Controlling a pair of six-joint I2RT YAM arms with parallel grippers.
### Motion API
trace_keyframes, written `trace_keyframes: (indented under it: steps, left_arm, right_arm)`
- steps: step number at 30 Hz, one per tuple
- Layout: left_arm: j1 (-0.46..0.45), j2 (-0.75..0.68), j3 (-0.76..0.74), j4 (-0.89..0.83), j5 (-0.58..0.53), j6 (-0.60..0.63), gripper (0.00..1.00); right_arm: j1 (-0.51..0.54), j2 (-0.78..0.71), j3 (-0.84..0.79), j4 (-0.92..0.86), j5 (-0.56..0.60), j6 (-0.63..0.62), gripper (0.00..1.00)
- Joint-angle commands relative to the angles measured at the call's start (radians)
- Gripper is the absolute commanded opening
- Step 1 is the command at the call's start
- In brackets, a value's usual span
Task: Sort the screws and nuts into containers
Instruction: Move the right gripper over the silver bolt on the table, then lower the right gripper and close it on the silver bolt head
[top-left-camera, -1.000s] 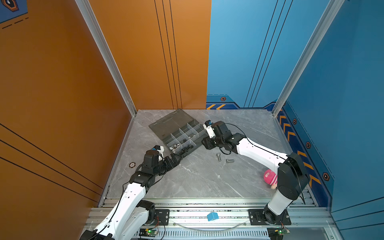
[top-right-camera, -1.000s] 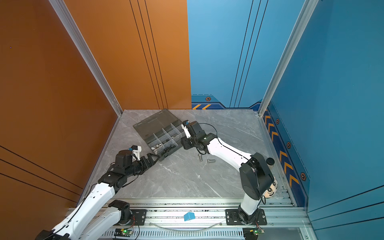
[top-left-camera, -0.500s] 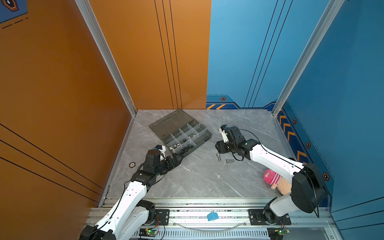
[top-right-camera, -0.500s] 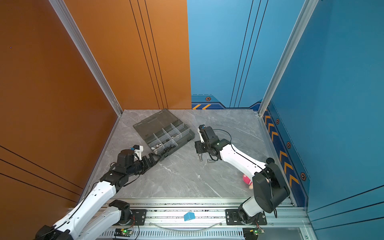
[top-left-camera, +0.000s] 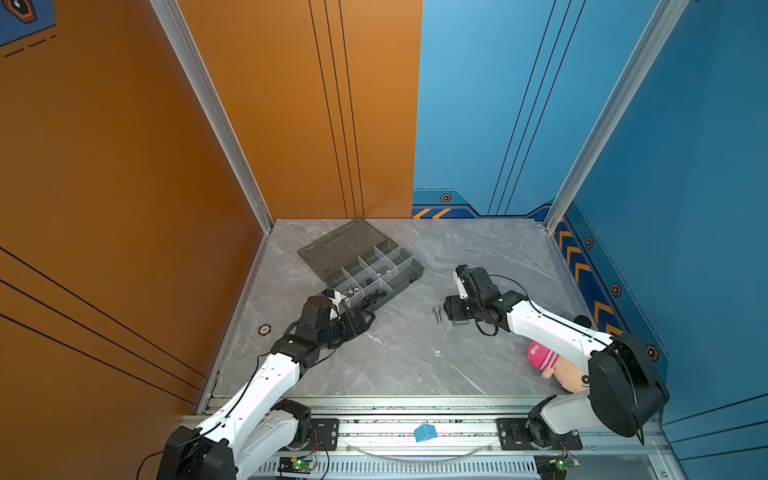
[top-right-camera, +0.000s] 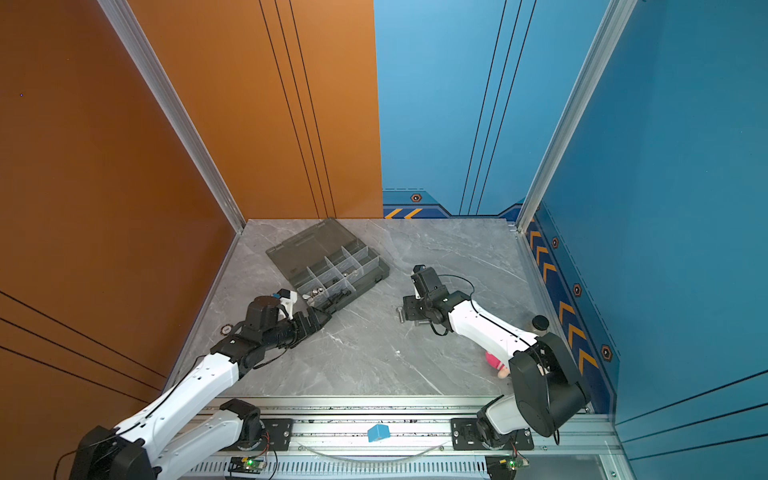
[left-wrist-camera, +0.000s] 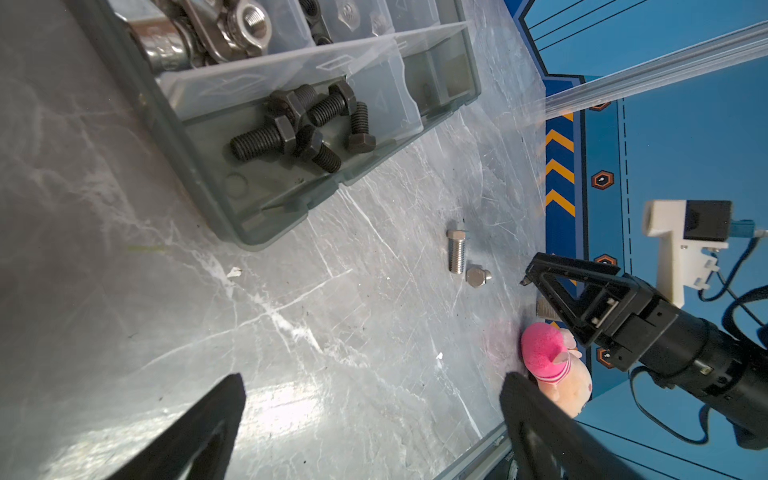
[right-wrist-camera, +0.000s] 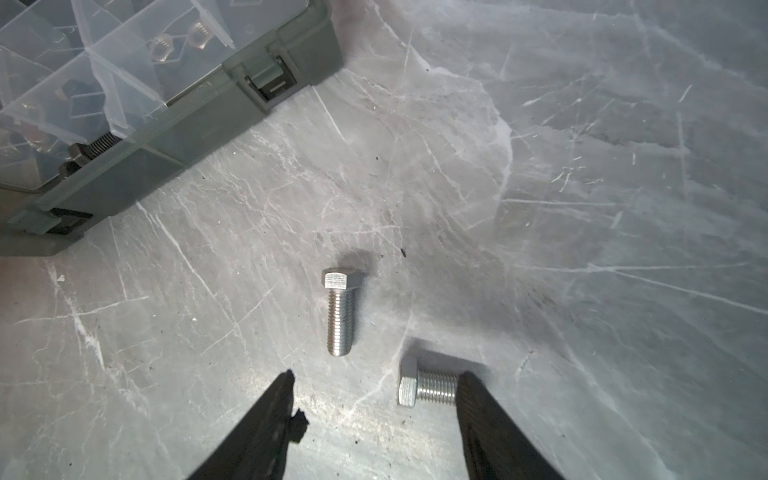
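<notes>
The smoky-grey organizer box (top-left-camera: 361, 266) (top-right-camera: 328, 266) lies open, its containers holding black screws (left-wrist-camera: 299, 129) and silver nuts (left-wrist-camera: 232, 29). Two silver hex-head screws rest on the marble table, right of the box. One (right-wrist-camera: 340, 316) (top-left-camera: 437, 314) lies free. The other (right-wrist-camera: 424, 388) lies with its threaded end below one finger of my right gripper (right-wrist-camera: 376, 378) (top-left-camera: 453, 311), which hovers open low over them and holds nothing. My left gripper (left-wrist-camera: 374, 386) (top-left-camera: 361, 320) is wide open and empty over bare table by the box's near corner.
A pink plush toy (top-left-camera: 548, 365) lies at the front right beside the right arm's base. A small black-capped bottle (top-right-camera: 540, 322) stands near the right wall. A round disc (top-left-camera: 263, 330) sits by the left table edge. A blue block (top-left-camera: 424, 432) rests on the front rail.
My right arm has drawn back from the box's right corner toward the front right, down over the two silver screws, and its jaws have widened. The left arm has barely moved.
</notes>
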Motion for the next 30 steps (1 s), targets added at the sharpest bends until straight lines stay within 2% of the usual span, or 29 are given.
trace_keyframes:
  steps: [1,10,19,30]
  left_arm:
    - [-0.019,0.016,0.031,0.030,-0.026,-0.010,0.98]
    - [-0.047,0.048,0.038,0.044,-0.043,-0.012,0.98]
    - [-0.048,0.052,0.035,0.043,-0.052,-0.009,0.98]
    - [-0.048,0.067,0.029,0.057,-0.049,-0.007,0.98]
  right_arm:
    - [-0.005,0.045,-0.007,0.054,-0.025,0.031,0.64]
    - [0.007,0.222,0.071,0.107,-0.073,0.046,0.63]
    - [0.044,0.315,0.127,0.082,-0.049,0.026,0.59]
    - [0.098,0.373,0.141,0.042,0.009,0.023,0.41]
